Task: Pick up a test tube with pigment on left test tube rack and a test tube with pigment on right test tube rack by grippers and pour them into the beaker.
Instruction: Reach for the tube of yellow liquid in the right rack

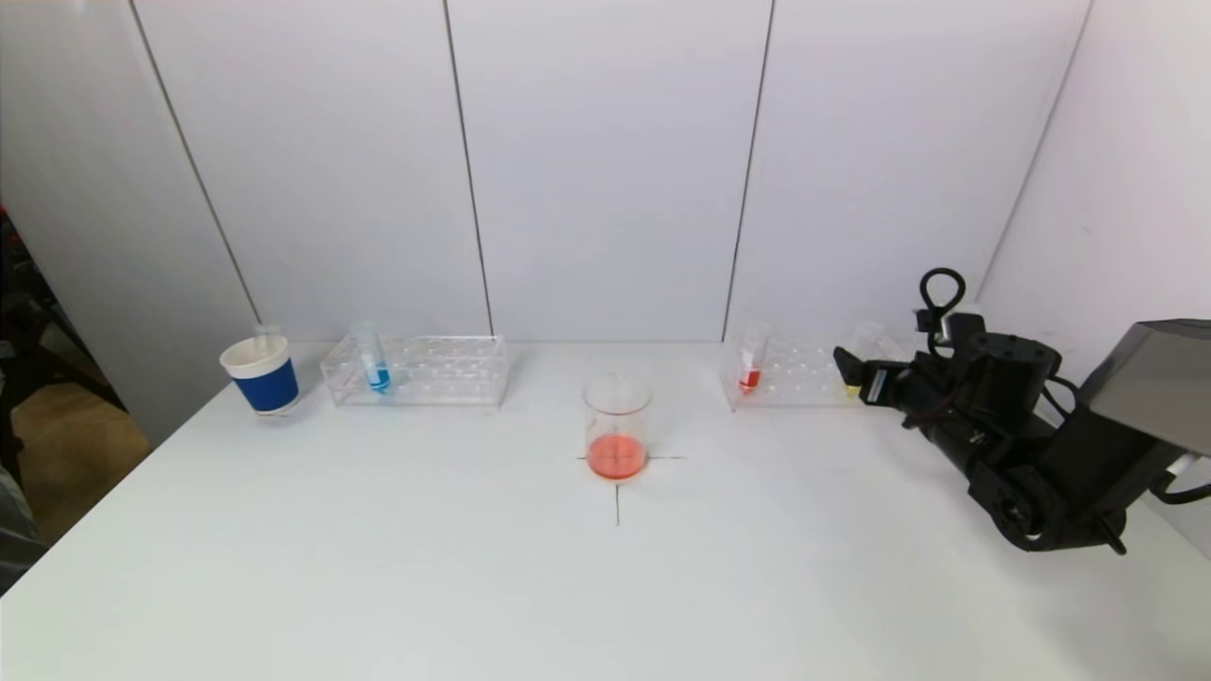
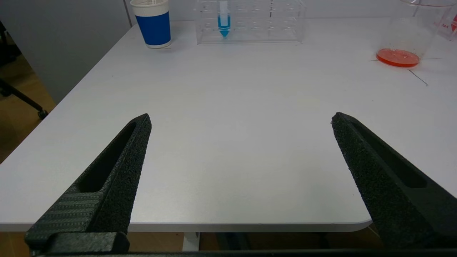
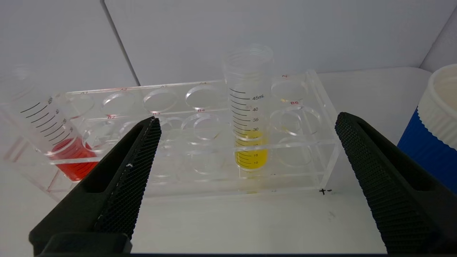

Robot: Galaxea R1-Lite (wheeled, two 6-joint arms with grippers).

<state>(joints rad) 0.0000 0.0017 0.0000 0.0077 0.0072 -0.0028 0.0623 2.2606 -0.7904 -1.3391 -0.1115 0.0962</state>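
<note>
- Right gripper (image 3: 246, 125) hangs just in front of the right rack (image 3: 321, 142), its black fingers (image 3: 135, 160) spread wide with nothing between them. In the head view it sits at the right edge of the frame, nose toward the rack's far-right end.
- Yellow tube (image 3: 248, 117) stands upright in a front-row hole, centre of the right wrist view, lined up between the fingers but not yet inside them. No contact.
- Red tube (image 3: 53, 132) leans in the same rack, left side of that view, partly behind one finger. Well apart from the yellow one.
- Beaker (image 1: 617, 426) at centre of the head view, on a pen cross, with a shallow layer of red-orange liquid at the bottom.
- Left rack (image 1: 416, 371) upper left of the head view; blue tube (image 1: 372, 359) upright in it; blue paper cup (image 1: 262, 373) just beside the rack's outer end.
- Left gripper (image 2: 241, 121) out of the head view; its own camera shows it released, empty, hanging over the table's near edge, far from the blue tube.
- Judgement: the step is the approach to the yellow tube. Go straight in, keep the tube centred, and close on the clear wall above the rack's top plate, not on the acrylic.
- Lift straight up until the tip clears the hole; tilting early could drag the rack or slop liquid.
- A second blue cup (image 3: 428, 135) sits close by the outer finger; mind it.
</note>
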